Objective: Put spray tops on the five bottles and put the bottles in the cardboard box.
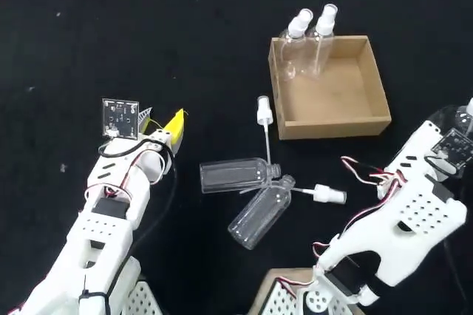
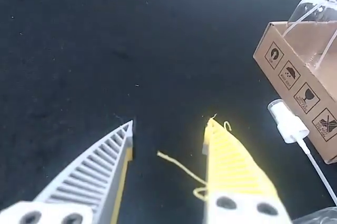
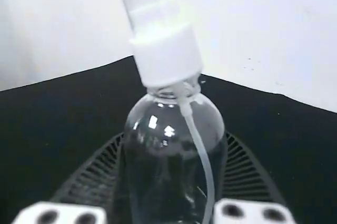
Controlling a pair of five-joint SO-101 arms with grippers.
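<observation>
High view. The cardboard box (image 1: 373,82) stands on the black bench (image 1: 148,41); two capped bottles (image 1: 309,43) lean in its far corner. Two uncapped bottles (image 1: 235,175) lie touching in front of the box, with one loose spray top (image 1: 264,112) beside the box wall and another (image 1: 329,195) just beside the nearer bottle's neck. The left arm (image 1: 111,211) rests well apart from them, and the right arm (image 1: 414,211) lies near the box's other side

Left wrist view. The left jaws stand wide and hold nothing, over bare bench; the box (image 2: 295,71) and a loose spray top (image 2: 287,121) lie ahead to one side

Right wrist view. The right jaws grip a bottle (image 3: 168,166) around its body, its spray top (image 3: 166,56) crooked on the neck

Step in hand, as judged: the third of five bottles has its top on crooked and still to be fitted. The next move calls for fitting the top straight, then carrying the bottle over the box rim and setting it down clear of the two leaning bottles; two more bottles remain to be capped
</observation>
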